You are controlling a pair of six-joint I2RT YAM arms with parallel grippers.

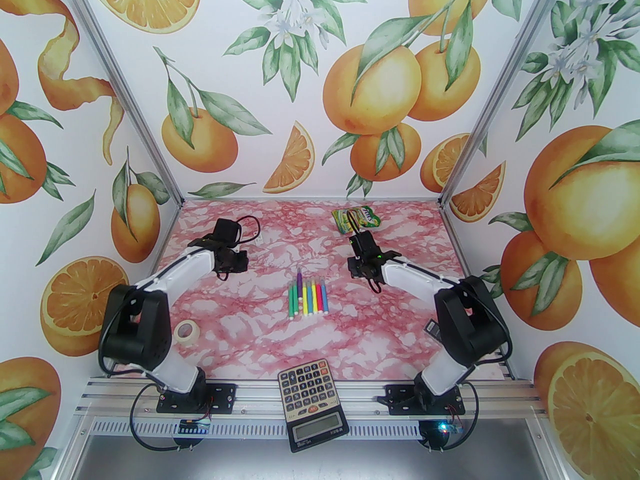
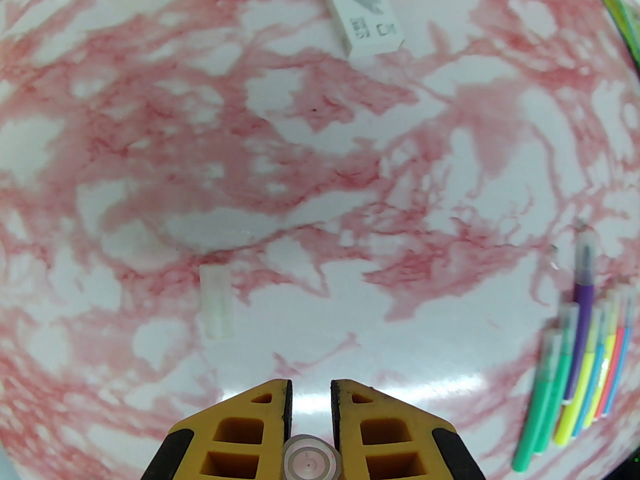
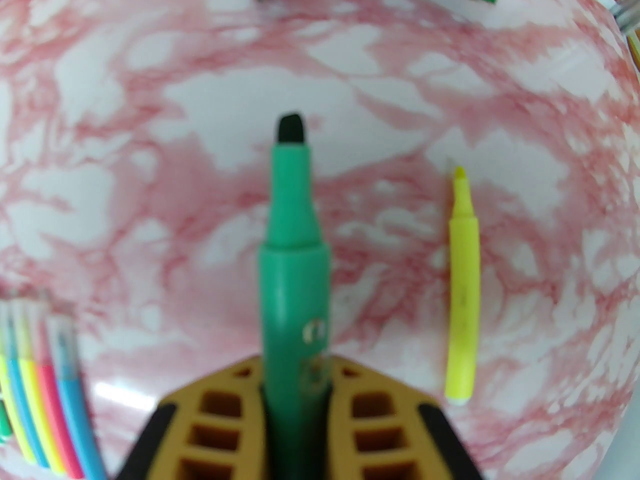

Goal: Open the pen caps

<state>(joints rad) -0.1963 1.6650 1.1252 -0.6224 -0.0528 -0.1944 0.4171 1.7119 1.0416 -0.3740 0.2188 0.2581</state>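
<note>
Nearest lay the calculator [image 1: 312, 403], resting across the rail at the near edge of the table [image 1: 250, 328] and well apart from the work, so it looked like a bystander. On the pink marbled top the row of pens [image 1: 308, 298] sat side by side between the two arms, probably so that either could reach it. Their pen caps [image 2: 585, 248] were on, at the far ends. The right tool [image 3: 297, 363] was clamped round the barrel of a green pen [image 3: 292, 268], its dark tip bare and pointing away; gripping low on the body would leave the cap end free to be pulled. Near it on the right a yellow pen [image 3: 462, 288] lay uncapped and apart from the row, seemingly set aside as finished. The left tool [image 2: 311, 383] stood narrow with a clear cap [image 2: 311, 460] lodged between its fingers, apparently the one off the green pen. Another loose cap [image 2: 216, 302] lay on the table ahead and to the left, suggesting a drop spot for caps.
</note>
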